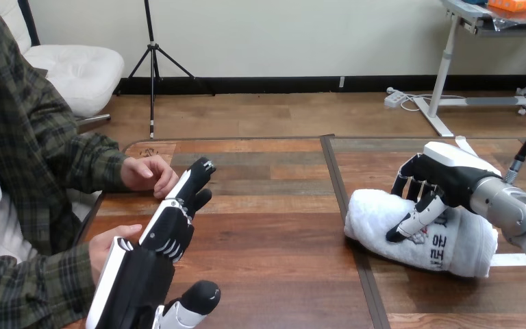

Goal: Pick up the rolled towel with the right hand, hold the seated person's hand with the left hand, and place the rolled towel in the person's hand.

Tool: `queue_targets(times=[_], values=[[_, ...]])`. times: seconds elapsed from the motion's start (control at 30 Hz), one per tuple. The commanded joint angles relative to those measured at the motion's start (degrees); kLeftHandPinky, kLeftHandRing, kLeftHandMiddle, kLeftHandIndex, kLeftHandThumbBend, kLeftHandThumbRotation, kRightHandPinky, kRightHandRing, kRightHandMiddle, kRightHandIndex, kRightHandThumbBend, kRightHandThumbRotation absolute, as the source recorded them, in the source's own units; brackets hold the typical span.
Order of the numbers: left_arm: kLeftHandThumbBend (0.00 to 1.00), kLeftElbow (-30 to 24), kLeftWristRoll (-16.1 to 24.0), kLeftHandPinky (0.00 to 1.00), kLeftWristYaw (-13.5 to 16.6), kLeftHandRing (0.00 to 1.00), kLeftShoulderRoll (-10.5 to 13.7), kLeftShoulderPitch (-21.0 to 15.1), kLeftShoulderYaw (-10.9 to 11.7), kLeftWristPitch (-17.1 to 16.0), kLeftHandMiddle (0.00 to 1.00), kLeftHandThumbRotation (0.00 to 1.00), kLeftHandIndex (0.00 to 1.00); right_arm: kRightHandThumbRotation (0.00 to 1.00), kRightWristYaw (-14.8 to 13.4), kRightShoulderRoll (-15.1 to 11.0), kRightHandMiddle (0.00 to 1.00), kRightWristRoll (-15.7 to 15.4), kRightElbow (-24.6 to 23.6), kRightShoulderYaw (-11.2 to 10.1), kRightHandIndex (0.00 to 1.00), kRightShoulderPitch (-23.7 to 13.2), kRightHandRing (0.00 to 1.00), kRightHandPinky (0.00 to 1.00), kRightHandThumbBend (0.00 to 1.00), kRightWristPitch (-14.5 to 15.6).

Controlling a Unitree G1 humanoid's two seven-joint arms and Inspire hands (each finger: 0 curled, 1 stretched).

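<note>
A pale wall (281,34) meets a wooden floor (267,113). Far left stand a white seat (82,68) and a black tripod (153,62); far right, a desk (476,24).

The left hand (168,232) hid part of the person's lower hand (107,247); the right hand (448,171) covered the top of the rolled towel (375,218).

Rolled towel (424,236): white, dark print on its near-right part, lying on its side on the right of the table. Right hand (445,175) is on top, fingers over the far edge, thumb on the near face. Person's farther hand (147,173): palm down, loosely curled, at the table's left edge. Person's nearer hand (111,245): lower left, partly hidden.
</note>
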Motion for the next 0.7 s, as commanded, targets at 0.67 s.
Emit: queue_targets(times=[0.67], values=[[0.86,-3.69,-1.55,0.95,-0.26,0.97,0.20,-2.62,-0.07,0.47,0.97,0.75,0.90,0.47,-2.46,4.49,0.85,-4.03,-1.15,5.07,0.86,3.61,0.83,0.76,1.00,3.30]])
